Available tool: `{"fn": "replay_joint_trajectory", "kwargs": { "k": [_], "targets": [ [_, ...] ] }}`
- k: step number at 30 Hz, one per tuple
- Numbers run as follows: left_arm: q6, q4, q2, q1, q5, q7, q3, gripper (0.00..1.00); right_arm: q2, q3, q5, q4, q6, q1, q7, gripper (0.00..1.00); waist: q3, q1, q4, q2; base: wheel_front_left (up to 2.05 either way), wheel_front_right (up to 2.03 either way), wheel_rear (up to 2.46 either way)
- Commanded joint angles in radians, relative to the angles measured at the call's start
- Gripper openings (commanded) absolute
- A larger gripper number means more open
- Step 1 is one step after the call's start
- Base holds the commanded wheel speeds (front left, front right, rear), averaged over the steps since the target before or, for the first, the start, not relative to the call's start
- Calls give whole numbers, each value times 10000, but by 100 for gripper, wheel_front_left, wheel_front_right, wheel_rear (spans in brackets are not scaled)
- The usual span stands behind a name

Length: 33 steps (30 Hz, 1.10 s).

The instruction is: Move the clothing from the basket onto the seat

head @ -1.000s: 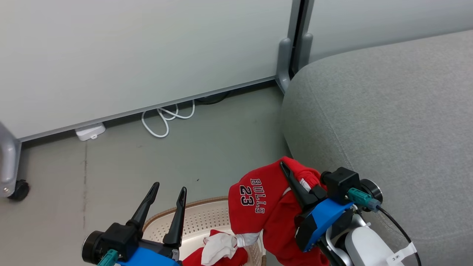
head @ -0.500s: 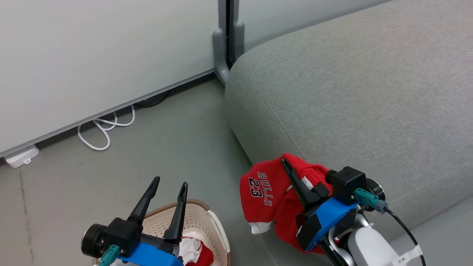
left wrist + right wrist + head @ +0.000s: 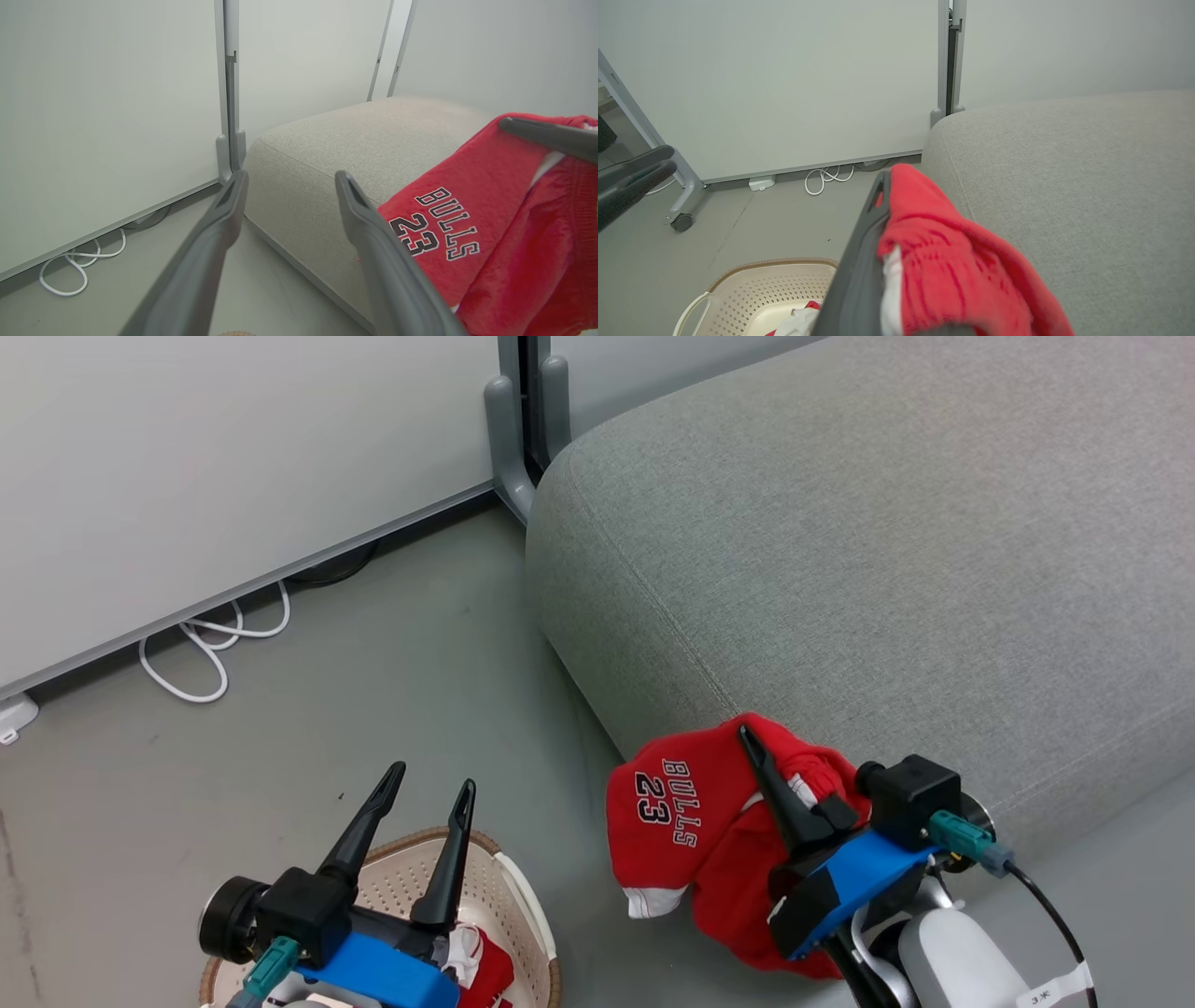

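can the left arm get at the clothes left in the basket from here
Probably yes. The left gripper hangs open right over the basket, nothing covers the leftover clothing, and the right gripper holds the jersey well aside. It would need to tip downward.

The jersey (image 3: 658,779) is red with black white-edged letters and numerals and a white hem; the basket (image 3: 490,896) is cream, dotted with holes, brown-rimmed; the sofa (image 3: 840,569) is light grey; the cable (image 3: 224,679) is white.
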Motion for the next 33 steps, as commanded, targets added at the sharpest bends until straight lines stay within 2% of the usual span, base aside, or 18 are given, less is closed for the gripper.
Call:
{"fn": "replay_joint_trajectory", "kwargs": {
  "k": [1, 11, 17, 24, 28, 33],
  "targets": [
    [-5, -40, 59, -189, -7, -47, -20, 100, -15, -104, 61, -16, 5, -172, -51, 0, 107, 0, 105, -1, 0, 0, 0],
    [-6, -277, 341, -739, 79, -47, -207, 100, -12, -1973, -353, 277, 5, -2288, 143, 0, 1078, 0, 532, -1, 0, 0, 0],
    [-6, -900, 763, -1282, 226, -48, -273, 100, -18, -3963, -341, 1034, 5, -5125, 578, 0, 2520, 0, 742, -1, 0, 0, 0],
    [-6, -1482, 1132, -2345, 375, -48, -717, 100, -1342, -6601, -1026, 1888, 5, -7631, 1043, 0, 4078, 0, 1531, -1, 0, 0, 0],
    [-6, -1667, 1237, -2839, 428, -48, -917, 100, -2203, -7450, -1439, 2231, 5, -8431, 1470, 0, 4681, 0, 1944, -1, 0, 0, 0],
    [-6, -1977, 1358, -3178, 577, -48, -824, 100, -2747, -8364, -1858, 2594, 3, -8857, 1718, 0, 5299, 0, 2252, -1, 0, 0, 0]
  ]
}}
